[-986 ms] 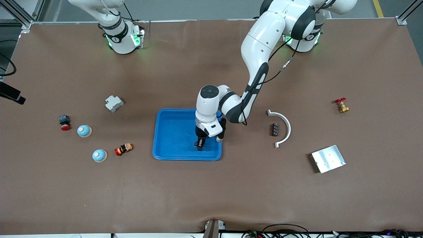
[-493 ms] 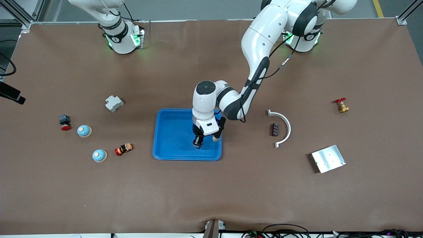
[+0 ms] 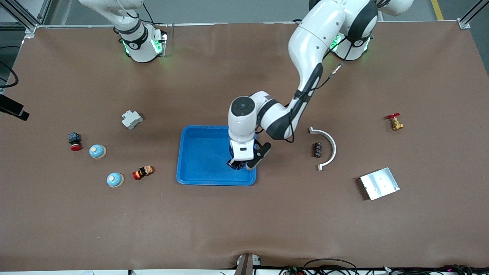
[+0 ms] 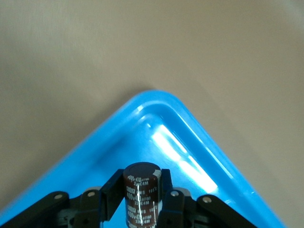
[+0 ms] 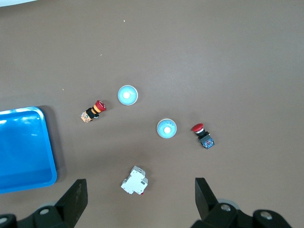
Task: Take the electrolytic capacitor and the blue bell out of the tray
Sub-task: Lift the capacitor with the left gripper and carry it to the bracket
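My left gripper [image 3: 237, 165] is shut on a dark brown capacitor [image 4: 141, 190] with white print. It holds it upright, low over the blue tray [image 3: 198, 152], by the tray's corner [image 4: 156, 107] nearer the front camera at the left arm's end. Two light blue bells [image 3: 97, 151] [image 3: 115, 179] sit on the table toward the right arm's end; both also show in the right wrist view [image 5: 166, 128] [image 5: 127, 95]. My right gripper [image 5: 140, 199] is open and empty, high over that end of the table; its fingers show at the left edge of the front view.
A white breaker [image 3: 131, 119] and two red push buttons [image 3: 75, 141] [image 3: 142, 172] lie near the bells. Toward the left arm's end lie a white curved piece [image 3: 329, 137], a small dark terminal block [image 3: 317, 149], a metal plate [image 3: 379, 183] and a brass valve [image 3: 395, 123].
My left gripper has turned at the wrist and shifted with the capacitor toward the tray's corner at the left arm's end. The right arm has not moved.
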Controlling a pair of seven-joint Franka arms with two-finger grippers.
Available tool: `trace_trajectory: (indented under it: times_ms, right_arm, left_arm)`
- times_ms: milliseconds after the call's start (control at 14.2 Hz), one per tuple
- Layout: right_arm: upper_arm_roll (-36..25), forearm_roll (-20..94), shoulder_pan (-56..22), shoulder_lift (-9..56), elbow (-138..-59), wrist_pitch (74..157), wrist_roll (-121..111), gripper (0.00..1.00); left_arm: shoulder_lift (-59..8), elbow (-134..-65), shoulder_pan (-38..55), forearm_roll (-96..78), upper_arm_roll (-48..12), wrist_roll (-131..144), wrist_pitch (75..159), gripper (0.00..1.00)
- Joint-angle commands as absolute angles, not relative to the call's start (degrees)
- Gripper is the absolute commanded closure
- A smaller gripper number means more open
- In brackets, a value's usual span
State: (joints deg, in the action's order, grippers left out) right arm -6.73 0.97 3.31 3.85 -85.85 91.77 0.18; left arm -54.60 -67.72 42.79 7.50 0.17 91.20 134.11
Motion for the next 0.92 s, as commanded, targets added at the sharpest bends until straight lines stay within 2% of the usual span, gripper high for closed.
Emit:
trace_trajectory:
  times_ms: [0,282,634,846]
  right_arm:
    - [-6.59,1.49,3.52,3.52,-85.34,91.05,0.26,0.0]
    - [-6.68,1.49,3.6,3.52,-85.34,90.71,0.26,0.0]
    - [-6.5,1.58,3.25,3.52,-85.34,90.35,0.44,0.0]
    - [-6.5,1.58,2.38,3.52,-84.99,90.7,1.05,0.0]
  left_arm:
    - [-48.44,-77.84,40.35,6.59,-1.49,78.18,133.51,1.0]
    - [-39.84,-91.02,34.91,6.68,-2.63,61.12,133.77,1.0]
    - [-26.39,-107.2,16.3,6.68,-15.18,43.9,134.12,1.0]
    - [-22.16,-113.19,9.07,6.68,-17.05,30.98,134.12,1.0]
